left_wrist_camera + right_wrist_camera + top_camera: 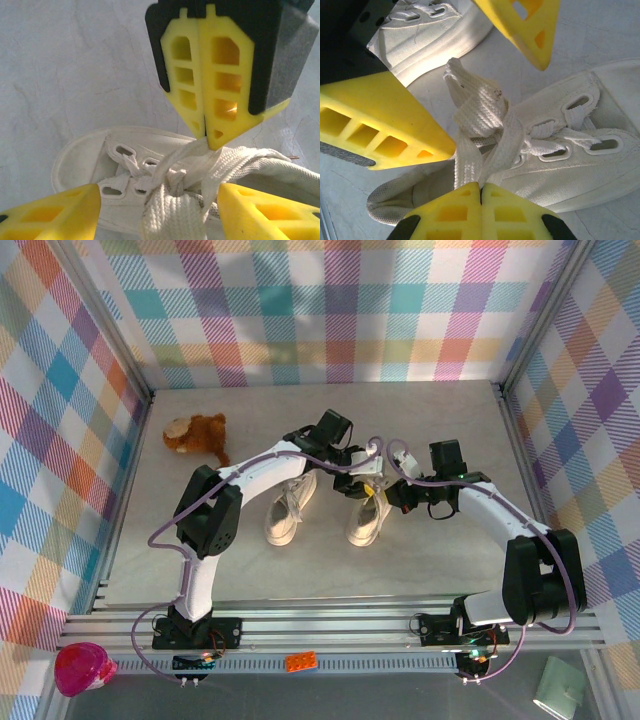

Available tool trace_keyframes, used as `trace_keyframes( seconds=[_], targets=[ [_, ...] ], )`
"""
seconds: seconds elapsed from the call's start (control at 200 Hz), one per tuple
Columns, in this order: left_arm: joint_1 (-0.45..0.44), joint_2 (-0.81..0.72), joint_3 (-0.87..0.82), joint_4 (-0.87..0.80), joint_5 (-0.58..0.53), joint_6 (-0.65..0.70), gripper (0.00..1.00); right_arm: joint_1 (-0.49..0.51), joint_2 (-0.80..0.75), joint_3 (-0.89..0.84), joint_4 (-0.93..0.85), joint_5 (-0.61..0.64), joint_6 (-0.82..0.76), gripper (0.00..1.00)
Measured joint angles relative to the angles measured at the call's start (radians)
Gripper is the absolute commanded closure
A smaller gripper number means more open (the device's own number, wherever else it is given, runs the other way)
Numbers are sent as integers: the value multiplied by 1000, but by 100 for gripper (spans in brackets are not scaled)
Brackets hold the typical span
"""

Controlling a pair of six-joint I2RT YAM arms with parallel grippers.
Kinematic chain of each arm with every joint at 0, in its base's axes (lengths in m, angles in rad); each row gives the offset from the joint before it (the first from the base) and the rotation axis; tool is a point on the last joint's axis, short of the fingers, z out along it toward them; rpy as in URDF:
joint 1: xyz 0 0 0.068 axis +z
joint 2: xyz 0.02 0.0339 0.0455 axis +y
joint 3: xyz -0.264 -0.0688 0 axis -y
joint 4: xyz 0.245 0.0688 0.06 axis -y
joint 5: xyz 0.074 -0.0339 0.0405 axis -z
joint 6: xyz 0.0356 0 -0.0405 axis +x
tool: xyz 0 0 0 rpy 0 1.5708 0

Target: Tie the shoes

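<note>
Two cream canvas shoes lie side by side mid-table, the left shoe point(290, 505) and the right shoe point(368, 518). Both grippers meet over the right shoe's point(580, 160) tongue. My right gripper point(481, 186) is shut on a strand of its white lace point(492, 150), just above the knot. My left gripper point(159, 189) stands open, its yellow fingers point(50, 215) wide on either side of a thick fold of lace point(175, 215) that lies loose between them. In the left wrist view the right gripper's shut fingertips point(206, 131) pinch the lace from above. In the top view the left gripper point(362, 478) and right gripper point(388, 492) nearly touch.
A brown plush toy point(197, 435) lies at the back left of the table. Checkered walls point(330, 300) close in three sides. The other shoe point(430, 35) lies close to the left of the grippers. An orange brick point(301, 662) rests on the front rail.
</note>
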Motion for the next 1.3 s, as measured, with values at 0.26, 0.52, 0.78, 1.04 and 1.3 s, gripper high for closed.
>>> trace_keyframes(
  seconds=[0.26, 0.52, 0.78, 1.04, 1.3],
  targets=[
    [0, 14, 16, -8, 6, 3, 34, 0, 0, 0, 0, 0, 0, 100],
    [0, 14, 15, -31, 7, 42, 26, 0, 0, 0, -1, 0, 0, 100],
    [-8, 14, 15, -37, 3, 58, 26, 0, 0, 0, -1, 0, 0, 100],
    [-15, 44, 38, -32, 3, 46, 31, 0, 0, 0, -4, 0, -6, 100],
    [-15, 72, 62, -26, 3, 15, 33, 5, 0, 0, -7, 0, -7, 100]
  ],
)
